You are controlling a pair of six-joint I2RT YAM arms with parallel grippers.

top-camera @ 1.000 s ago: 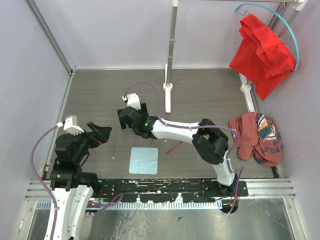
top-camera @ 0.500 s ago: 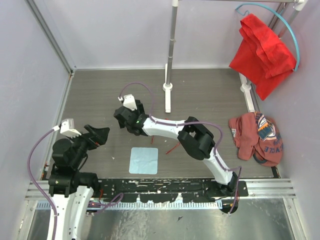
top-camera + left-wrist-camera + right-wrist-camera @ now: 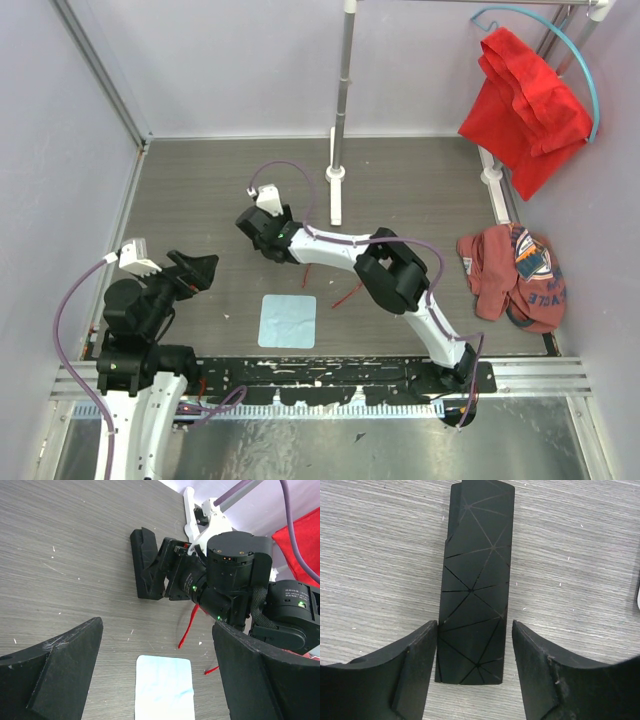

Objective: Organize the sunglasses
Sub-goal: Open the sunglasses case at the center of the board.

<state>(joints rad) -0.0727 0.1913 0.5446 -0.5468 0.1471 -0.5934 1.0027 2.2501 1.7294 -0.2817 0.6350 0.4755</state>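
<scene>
The black oblong case (image 3: 477, 580) lies flat on the grey table. My right gripper (image 3: 474, 627) straddles its near end, open: the left finger (image 3: 415, 665) touches the case's edge and the right finger (image 3: 545, 670) stands a small gap off. From the left wrist view the case (image 3: 145, 562) shows in front of that gripper (image 3: 162, 575). Only the sunglasses' slim red arms (image 3: 187, 627) show; the rest is hidden under the right arm (image 3: 348, 293). My left gripper (image 3: 156, 625) hovers open and empty to the left of the pale blue cloth (image 3: 165, 687), at the table's left (image 3: 200, 268).
The blue cloth (image 3: 288, 320) lies near the front edge. A white post on a foot (image 3: 337, 190) stands at the back middle. A red garment (image 3: 525, 100) hangs at the back right, and a crumpled reddish garment (image 3: 515, 275) lies at the right edge.
My right gripper's jaws have narrowed around the case's end, and the gripper has come down closer to the table. My left arm has barely moved.
</scene>
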